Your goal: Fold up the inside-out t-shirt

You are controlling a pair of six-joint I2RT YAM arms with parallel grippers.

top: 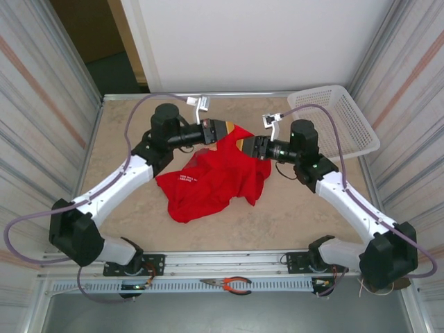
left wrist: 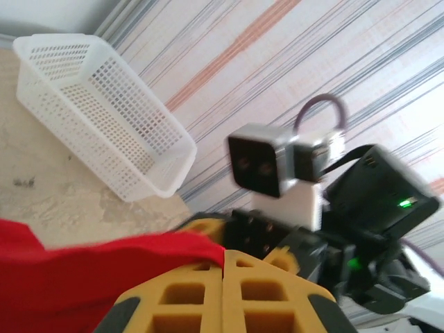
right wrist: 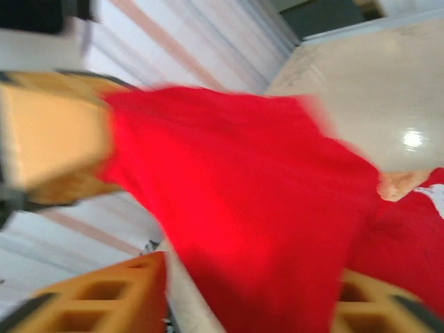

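Observation:
The inside-out t-shirt (top: pixel 208 182) lies crumpled in plain red at the middle of the table, and its far edge is lifted into a peak between the two grippers. My left gripper (top: pixel 232 132) is shut on that raised edge. In the left wrist view the yellow fingers (left wrist: pixel 180 298) press together, with red cloth (left wrist: pixel 83 270) pinched at the left gripper's (left wrist: pixel 223 267) tips. My right gripper (top: pixel 246 147) faces it closely and is open. In the right wrist view the right gripper (right wrist: pixel 250 305) has its fingers well apart, with the red cloth (right wrist: pixel 250 208) hanging between them.
A white mesh basket (top: pixel 336 118) stands at the back right corner, also seen as the basket (left wrist: pixel 97 111) in the left wrist view. Red-handled pliers (top: pixel 230 283) lie on the front rail. Striped walls close in both sides.

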